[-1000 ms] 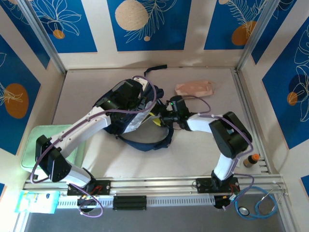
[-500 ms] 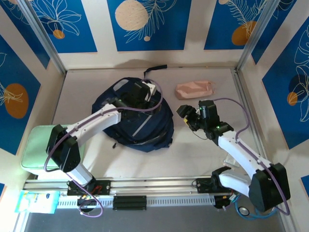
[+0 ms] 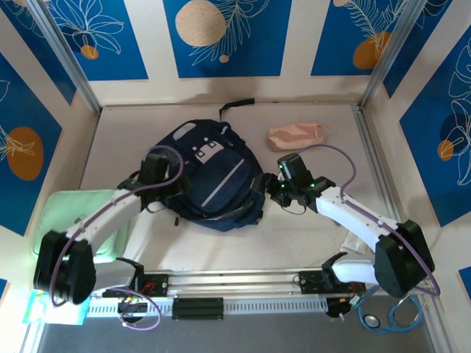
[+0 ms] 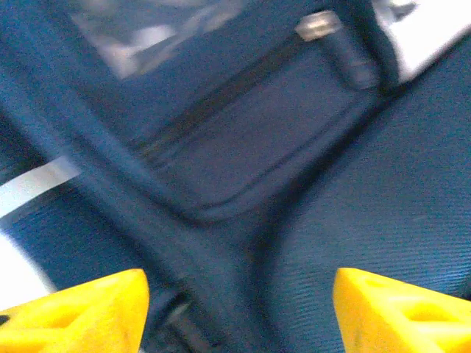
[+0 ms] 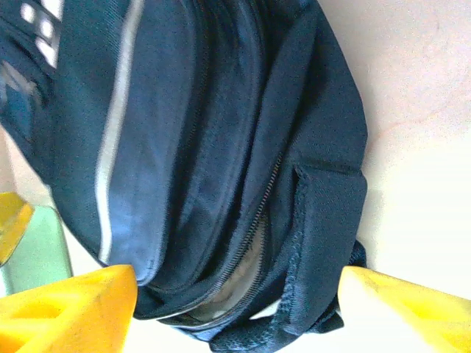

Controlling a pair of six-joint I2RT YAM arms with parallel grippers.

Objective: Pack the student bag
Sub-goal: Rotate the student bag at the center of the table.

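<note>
Student bag: the large dark navy fabric backpack [image 3: 213, 176], with light zipper stripes and a white-grey patch, lies flat in the middle of the pale surface [image 3: 243, 246] between the two arms, its black top loop pointing at the far wall.
Left claw: the left claw [image 3: 173, 195] sits low at the bag's left edge. In the left wrist view its yellow fingertips [image 4: 81, 305] stand wide apart over navy fabric, so it is open and gripping nothing.
Right claw: the right claw [image 3: 267, 184] is just beside the bag's right edge. Its yellow fingertips [image 5: 66, 305] are spread, so it is open and holds nothing, facing the bag's side.
Bag opening: in the right wrist view a zipper seam [image 5: 257, 220] along the side gapes a little near one end, with pale lining showing. Whether the main compartment is open cannot be told.
Outside the bag: a soft pink pouch [image 3: 296, 134] lies on the surface beyond the right claw, apart from the bag. A flat light green item [image 3: 59, 217] rests at the left edge beside the left arm.
Progress: probably partway. Both claws are empty at the bag, and what it already contains is hidden.
Left to do: likely packing the loose items and closing the zipper.
</note>
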